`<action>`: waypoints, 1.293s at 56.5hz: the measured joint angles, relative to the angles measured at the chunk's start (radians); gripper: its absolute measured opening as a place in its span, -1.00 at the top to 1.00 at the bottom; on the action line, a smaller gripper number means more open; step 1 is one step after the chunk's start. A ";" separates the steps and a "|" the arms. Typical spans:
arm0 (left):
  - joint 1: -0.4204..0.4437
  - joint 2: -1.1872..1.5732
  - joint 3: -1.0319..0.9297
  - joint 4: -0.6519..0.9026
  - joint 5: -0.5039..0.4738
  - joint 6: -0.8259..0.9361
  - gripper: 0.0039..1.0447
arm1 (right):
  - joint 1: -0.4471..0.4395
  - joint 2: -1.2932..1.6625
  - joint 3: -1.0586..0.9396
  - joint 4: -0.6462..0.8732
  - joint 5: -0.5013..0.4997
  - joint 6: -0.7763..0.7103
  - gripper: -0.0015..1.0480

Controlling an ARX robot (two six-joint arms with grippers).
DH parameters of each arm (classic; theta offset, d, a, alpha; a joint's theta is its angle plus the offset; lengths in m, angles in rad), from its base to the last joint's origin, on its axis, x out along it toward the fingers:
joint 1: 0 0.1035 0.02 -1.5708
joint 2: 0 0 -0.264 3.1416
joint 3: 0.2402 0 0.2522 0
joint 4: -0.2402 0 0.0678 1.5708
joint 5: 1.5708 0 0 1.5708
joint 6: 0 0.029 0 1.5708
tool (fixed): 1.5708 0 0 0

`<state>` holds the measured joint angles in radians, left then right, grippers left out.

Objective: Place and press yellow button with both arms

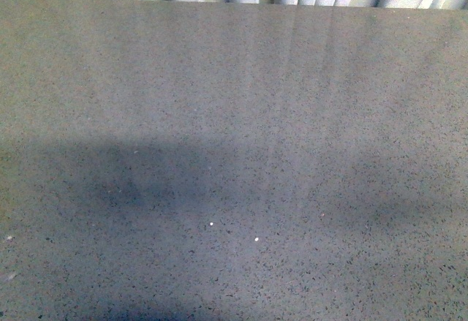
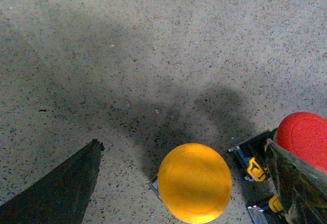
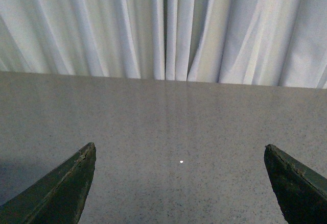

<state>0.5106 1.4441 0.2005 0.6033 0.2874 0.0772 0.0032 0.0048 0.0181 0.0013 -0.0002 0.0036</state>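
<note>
In the left wrist view the yellow button [image 2: 194, 182] stands on the grey speckled table [image 2: 153, 45], its round dome cap facing the camera and a sliver of its metal base showing under the cap. My left gripper [image 2: 186, 147] is open above it, one dark finger [image 2: 61, 188] on one side and the other finger [image 2: 299, 185] on the other, partly over a second button. My right gripper [image 3: 180, 150] is open and empty over bare table, pointing at the curtain. Neither arm nor the button shows in the front view.
A red-capped button [image 2: 305, 138] with a black body and yellow tabs [image 2: 254, 169] lies close beside the yellow one. A white pleated curtain [image 3: 163, 27] hangs behind the table's far edge [image 1: 234, 3]. Arm shadows fall on the table [image 1: 146, 182].
</note>
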 joint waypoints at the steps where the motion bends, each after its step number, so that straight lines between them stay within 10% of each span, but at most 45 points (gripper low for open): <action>1: 0.000 0.005 0.000 0.002 0.000 0.000 -0.83 | 0.000 0.000 0.000 0.000 0.000 0.000 -0.82; 52: -0.028 0.134 0.000 0.104 -0.023 0.031 -0.79 | 0.000 0.000 0.000 0.000 0.000 0.000 -0.82; 73: -0.043 0.141 0.000 0.109 -0.024 0.031 0.20 | 0.000 0.000 0.000 0.000 0.000 0.000 -0.82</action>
<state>0.4671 1.5848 0.2005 0.7128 0.2630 0.1078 0.0032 0.0048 0.0181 0.0013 -0.0002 0.0032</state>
